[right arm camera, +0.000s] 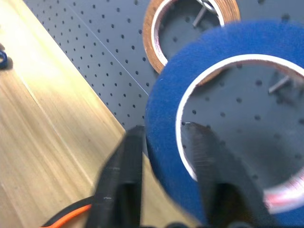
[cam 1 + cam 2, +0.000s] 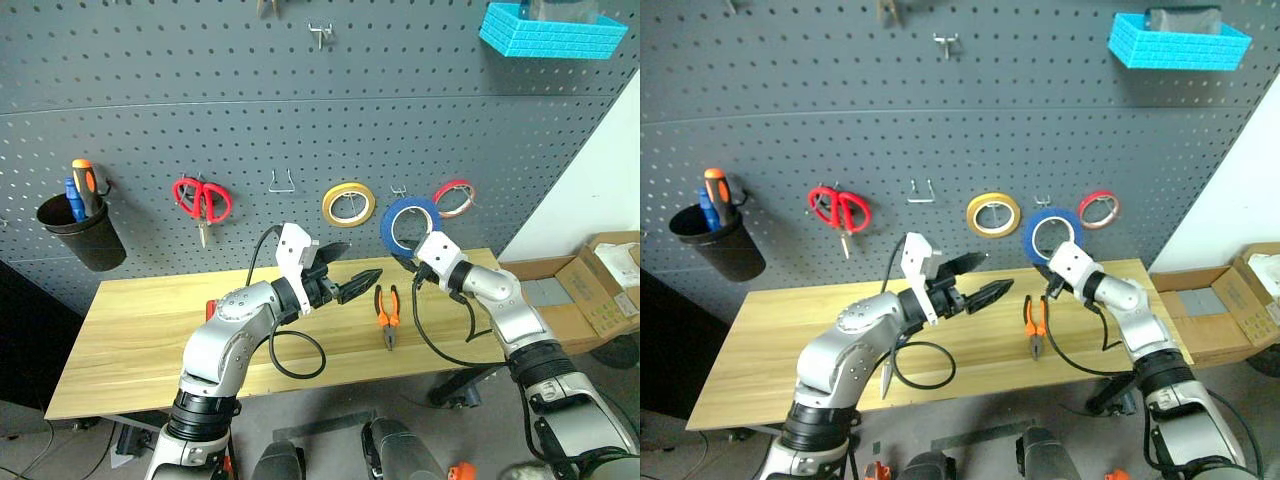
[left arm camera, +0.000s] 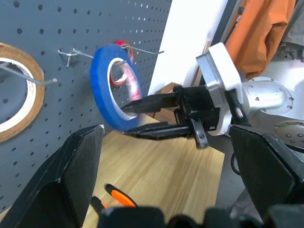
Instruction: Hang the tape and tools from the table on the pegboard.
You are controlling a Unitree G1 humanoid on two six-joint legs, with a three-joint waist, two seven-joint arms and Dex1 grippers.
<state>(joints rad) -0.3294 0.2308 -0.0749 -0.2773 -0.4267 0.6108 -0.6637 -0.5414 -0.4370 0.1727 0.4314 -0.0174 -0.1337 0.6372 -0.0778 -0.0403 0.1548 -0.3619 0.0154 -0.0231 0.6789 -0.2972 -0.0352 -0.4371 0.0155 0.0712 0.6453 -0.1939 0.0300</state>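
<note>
Pegboard [image 2: 250, 90] carries three tape rolls, one red scissors [image 2: 203, 203]. Table [image 2: 150, 320]: one pliers [image 2: 387, 312]. Right gripper [image 1: 164, 142] fingers straddle blue tape [image 2: 409, 222] rim; left gripper [image 2: 352, 270] spread wide, empty.

Grey board, bright tools, pale wood.
The pegboard [image 2: 150, 90] is dark grey, dotted with rows of small holes. On it: a blue tape [image 2: 408, 222] with a whitish core, a yellow roll [image 2: 348, 203], a thin red roll [image 2: 454, 197], red-handled scissors [image 2: 202, 199], a black cup [image 2: 83, 232], a turquoise basket [image 2: 550, 35]. The table [image 2: 150, 320] is light yellowish planks; the pliers [image 2: 387, 310] are orange and black.
</note>
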